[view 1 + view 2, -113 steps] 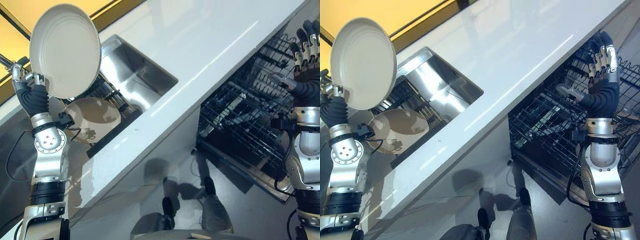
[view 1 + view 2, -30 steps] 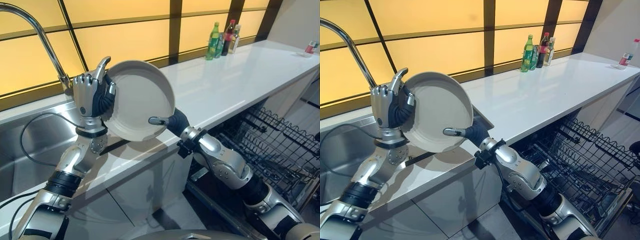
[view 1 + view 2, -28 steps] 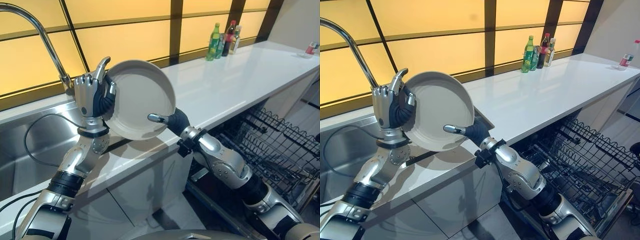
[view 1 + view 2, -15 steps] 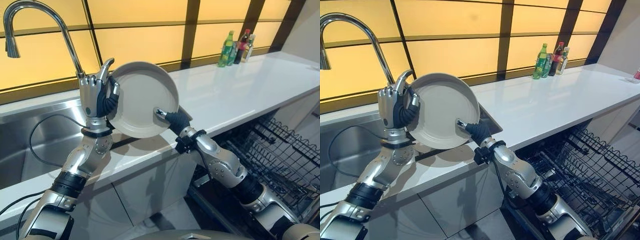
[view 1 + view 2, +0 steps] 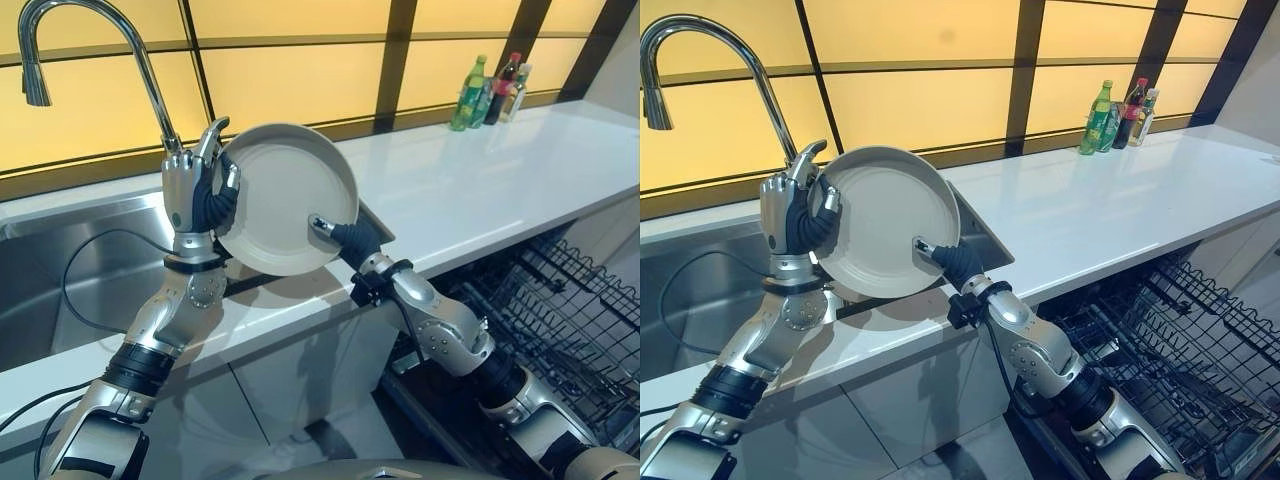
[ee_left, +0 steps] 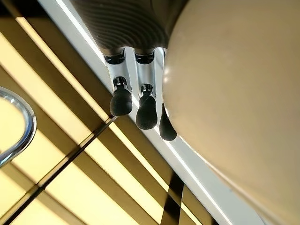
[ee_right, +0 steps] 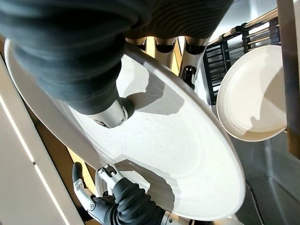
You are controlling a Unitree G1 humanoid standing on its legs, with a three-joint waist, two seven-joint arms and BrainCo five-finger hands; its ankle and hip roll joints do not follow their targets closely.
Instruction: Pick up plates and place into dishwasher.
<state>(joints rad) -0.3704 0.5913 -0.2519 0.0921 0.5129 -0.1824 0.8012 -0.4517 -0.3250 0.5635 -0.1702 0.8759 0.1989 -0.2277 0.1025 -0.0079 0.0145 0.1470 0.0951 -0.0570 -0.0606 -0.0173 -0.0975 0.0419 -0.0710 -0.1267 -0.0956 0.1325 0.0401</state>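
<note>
A round beige plate (image 5: 285, 195) is held upright above the front of the white counter (image 5: 480, 170), over the sink's right-hand basin. My left hand (image 5: 190, 195) pinches its left rim, thumb on the front, straight fingers (image 6: 123, 101) behind the plate (image 6: 234, 93). My right hand (image 5: 345, 235) grips the lower right rim; its thumb (image 7: 110, 112) presses the face of the plate (image 7: 187, 150) and its fingers lie behind. A second plate (image 7: 253, 93) lies in the sink. The open dishwasher's black wire rack (image 5: 560, 310) sits low on the right, below the counter.
A tall curved faucet (image 5: 100, 30) rises behind the steel sink (image 5: 60, 270) on the left. Several bottles (image 5: 490, 90) stand at the far back of the counter by the amber window panels. The cabinet fronts drop away below the counter edge.
The camera has shifted a lot. My right thumb has come up onto the plate's face and that hand has closed on the lower right rim. The left hand and plate have moved and turned.
</note>
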